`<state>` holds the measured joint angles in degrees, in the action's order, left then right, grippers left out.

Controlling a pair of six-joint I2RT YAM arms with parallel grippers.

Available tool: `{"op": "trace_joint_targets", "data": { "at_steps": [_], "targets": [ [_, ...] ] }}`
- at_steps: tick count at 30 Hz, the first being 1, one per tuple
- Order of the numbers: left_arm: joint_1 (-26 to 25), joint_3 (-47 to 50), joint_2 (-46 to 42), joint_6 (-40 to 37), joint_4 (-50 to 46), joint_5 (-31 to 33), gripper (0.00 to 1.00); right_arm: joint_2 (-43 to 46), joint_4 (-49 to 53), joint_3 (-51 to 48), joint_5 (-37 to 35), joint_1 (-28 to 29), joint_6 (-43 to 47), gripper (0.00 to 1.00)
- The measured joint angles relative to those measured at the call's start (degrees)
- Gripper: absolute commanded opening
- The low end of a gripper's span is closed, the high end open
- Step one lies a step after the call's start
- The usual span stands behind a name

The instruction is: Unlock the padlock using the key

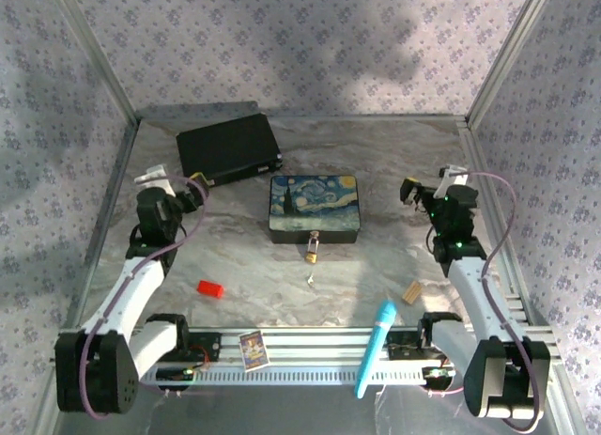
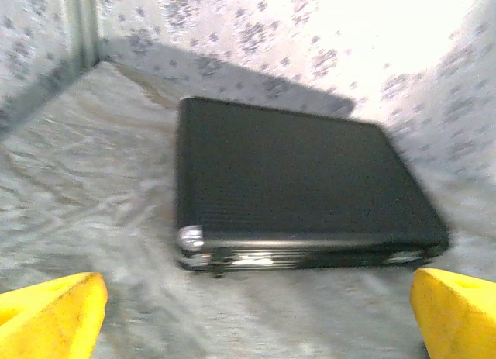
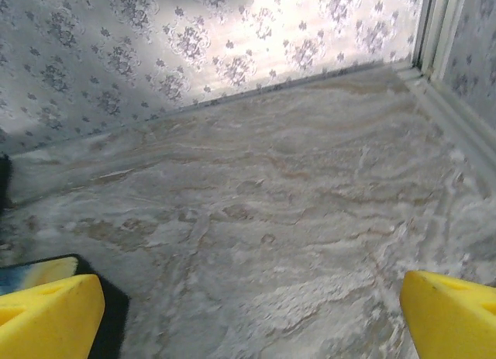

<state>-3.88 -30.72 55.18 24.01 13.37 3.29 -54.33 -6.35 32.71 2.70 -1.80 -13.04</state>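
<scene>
Top external: task not started, by my read. Padlock sits at the front wall of the painted tin box; hooked on or just leaning, cannot tell, and the shackle is too small to judge. Key lies loose on the marble table just in front of the padlock, apart from it. Left gripper hovers by the black case, fingers spread wide, empty. Right gripper is over bare marble right of the tin, also wide, empty. Left to do: grab key, steady lock, insert, turn, free shackle. Writing: none readable. Tin shows a swirly night-sky painting. Small card on the near rail has print too small to read. Case looks blank.
</scene>
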Motion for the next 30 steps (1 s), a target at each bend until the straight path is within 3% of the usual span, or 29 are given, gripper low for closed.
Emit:
{"op": "trace_joint_targets", "data": {
  "at_steps": [4, 11, 16, 21, 25, 30],
  "targets": [
    [-2.45, -2.1, -1.92, 7.43, -7.58, -7.21, 1.0, -0.15, 10.21, 2.89, 6.43, 2.05, -3.26, 0.93],
    [-16.35, -4.98, -1.79, 11.85, -21.05, -13.55, 0.95, -0.7, 24.37, 4.94, 10.62, 15.89, -8.48, 0.83],
    [-23.89, -4.94, -0.68, 16.35, -24.81, -16.5, 0.9, -1.53, 28.13, 4.94, 6.4, 32.17, -14.43, 0.74],
    [-30.97, -3.52, 0.48, 20.94, -24.06, -17.55, 1.0, -8.07, 27.43, 4.81, 1.51, 46.66, -21.68, 0.76],
    [-32.26, 1.68, 1.03, 27.23, -18.18, -19.04, 1.0, -16.52, 24.15, 4.7, -1.22, 55.54, -27.39, 0.71],
    [-33.0, 4.0, 1.09, 30.77, -17.97, -18.32, 1.0, -25.38, 22.27, 6.14, -4.59, 62.31, -31.87, 0.61]
  ]
}}
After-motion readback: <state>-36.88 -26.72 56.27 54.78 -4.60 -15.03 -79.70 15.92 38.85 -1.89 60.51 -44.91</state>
